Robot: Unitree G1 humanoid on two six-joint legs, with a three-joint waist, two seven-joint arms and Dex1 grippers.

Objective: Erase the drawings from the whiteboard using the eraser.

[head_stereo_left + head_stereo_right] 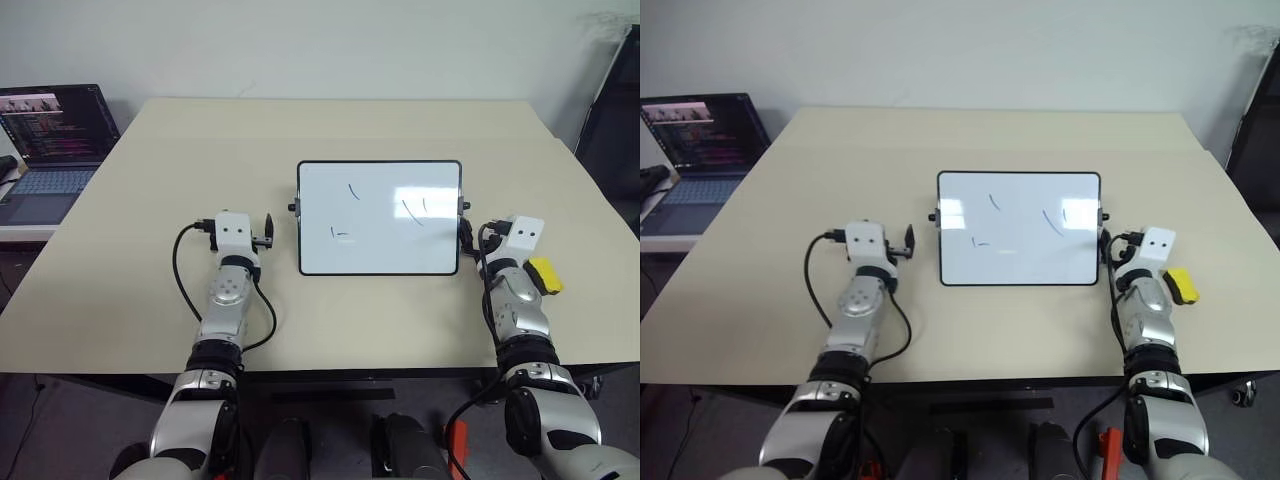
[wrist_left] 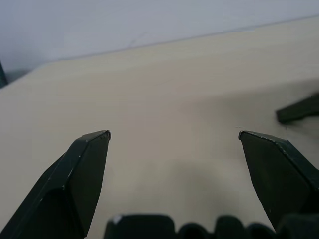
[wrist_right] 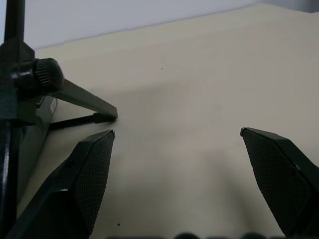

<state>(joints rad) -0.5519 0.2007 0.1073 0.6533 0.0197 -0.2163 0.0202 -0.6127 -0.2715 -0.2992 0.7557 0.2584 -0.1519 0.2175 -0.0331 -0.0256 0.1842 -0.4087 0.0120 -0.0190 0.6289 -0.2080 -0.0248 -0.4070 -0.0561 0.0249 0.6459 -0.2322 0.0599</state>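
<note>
We've got the table (image 1: 330,120) carrying everything, w/ a laptop (image 1: 55,140) off on a side desk to our left, not part of the job. The whiteboard (image 1: 379,217) sits mid-table, propped on a small stand by the look of the right wrist view, tilted up toward us, prob so strokes are reachable from the front. Left gripper (image 2: 174,137) rests just left of the board, jaws spread wide, nothing between them. Right gripper (image 3: 177,133) sits just right of the board, near its side knob, also spread wide and empty. The eraser (image 1: 545,274) lies on the table right beside our right wrist, on the outer side, so right arm is the likely picker. The drawings (image 1: 411,210), few thin strokes, are still on the board; wiping not yet started.
</note>
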